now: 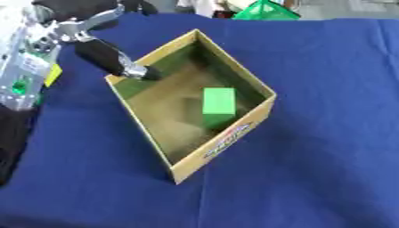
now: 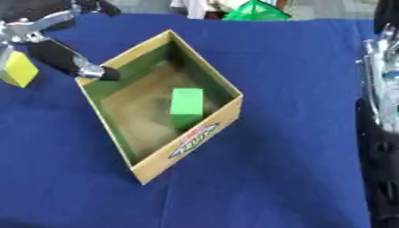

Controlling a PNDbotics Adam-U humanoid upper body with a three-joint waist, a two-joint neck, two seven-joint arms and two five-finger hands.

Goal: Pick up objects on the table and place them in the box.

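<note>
An open cardboard box (image 1: pixel 230 133) sat askew on the blue-covered bench (image 1: pixel 311 178), with a green block (image 1: pixel 219 103) lying on its floor toward the far right wall. The left robot hand (image 1: pixel 117 60) reached in from the upper left, one dark finger stretched straight, its tip at the box's left corner rim and holding nothing. A yellow block (image 2: pixel 17 71) lay on the bench left of the box. The right robot hand's state could not be told.

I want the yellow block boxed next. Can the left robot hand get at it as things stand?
Probably yes: the yellow block lies on open cloth, left of the box, beside the left robot hand.
</note>
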